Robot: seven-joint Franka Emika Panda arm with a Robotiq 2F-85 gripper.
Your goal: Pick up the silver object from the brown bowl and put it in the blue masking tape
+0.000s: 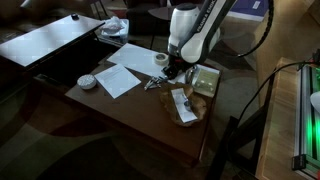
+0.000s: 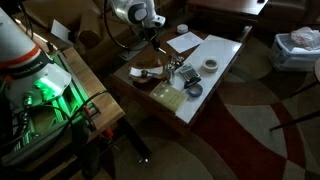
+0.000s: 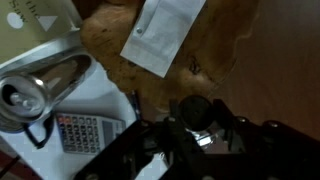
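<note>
We are hovering the gripper [image 1: 172,68], most likely holding something, above the worktop [image 1: 140,108], the silver object [image 1: 182,100] lying near the middle of the brown bowl [image 1: 192,113].

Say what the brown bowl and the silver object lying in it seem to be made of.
Brown bowl: probably wood with a matte finish, going by its tan colour and lighter rim; plastic is possible. Silver object: pale and slightly bright against the bowl, so metal or light plastic; it is too small to tell which.
</note>
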